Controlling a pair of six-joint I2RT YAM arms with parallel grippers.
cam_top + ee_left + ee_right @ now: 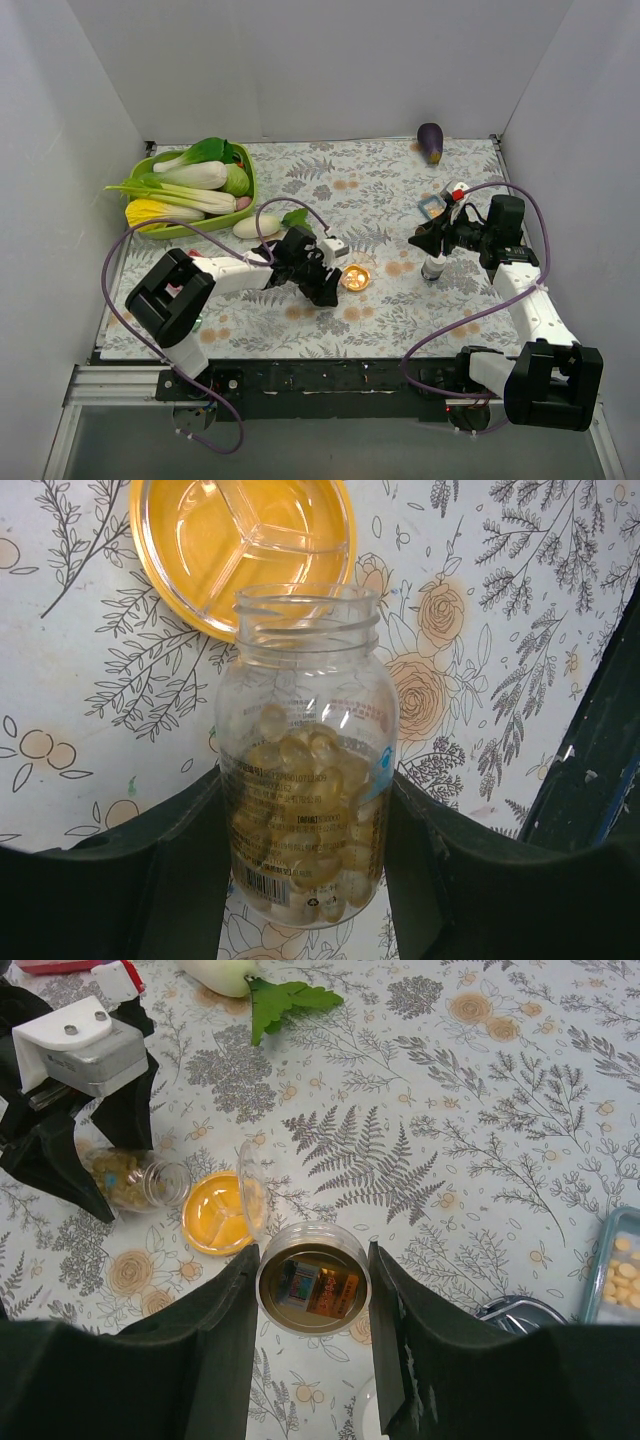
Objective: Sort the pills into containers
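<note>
My left gripper is shut on an open clear bottle half full of yellow pills. The bottle lies tilted, its mouth just short of the amber-orange container, a shallow divided dish with nothing in it. From above, that container sits right in front of the left gripper. My right gripper is shut on a small round bottle, seen end-on with a gold inside, held well above the table to the right of the dish. A clear lid stands up from the dish's rim.
A green basket of vegetables stands at the back left, with a white radish and a green leaf beside it. An eggplant lies at the back right. A blue tray with pale pills lies near the right gripper.
</note>
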